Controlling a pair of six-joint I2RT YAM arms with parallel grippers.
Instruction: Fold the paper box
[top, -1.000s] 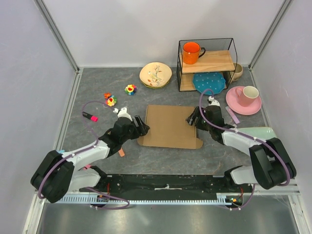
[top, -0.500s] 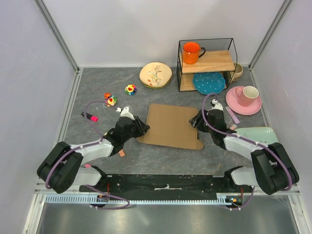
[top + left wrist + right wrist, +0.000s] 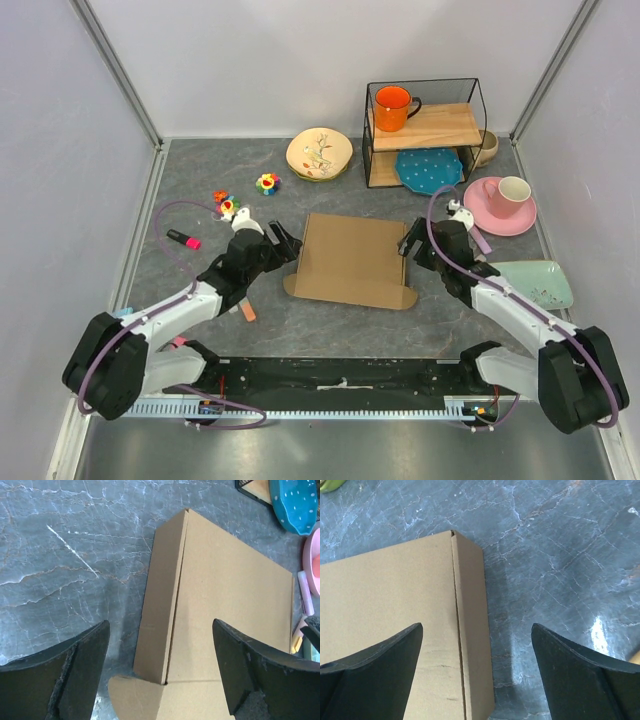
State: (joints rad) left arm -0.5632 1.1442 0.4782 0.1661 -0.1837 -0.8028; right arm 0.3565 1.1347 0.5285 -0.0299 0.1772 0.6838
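Observation:
The paper box point(image 3: 352, 259) is a plain brown cardboard box lying flat with its lid down but its front flap still untucked in the middle of the table. My left gripper point(image 3: 285, 238) is open at the box's left side. In the left wrist view the box point(image 3: 220, 610) shows between the open fingers, with its left side wall and a rounded tab at the near corner. My right gripper point(image 3: 409, 240) is open at the box's right side. In the right wrist view the box point(image 3: 395, 610) and its right side wall lie between the open fingers. Neither gripper holds anything.
A wire-frame shelf point(image 3: 425, 125) at the back holds an orange mug point(image 3: 393, 106) and a blue plate point(image 3: 428, 168). A floral plate point(image 3: 319, 153), a pink cup on a saucer point(image 3: 502, 200), a mint dish point(image 3: 535, 280), small toys point(image 3: 228, 205) and a pink marker point(image 3: 184, 239) lie around.
Both grippers have risen slightly and opened wider, and the right one has moved a little away from the box. The box has settled flat and shifted little.

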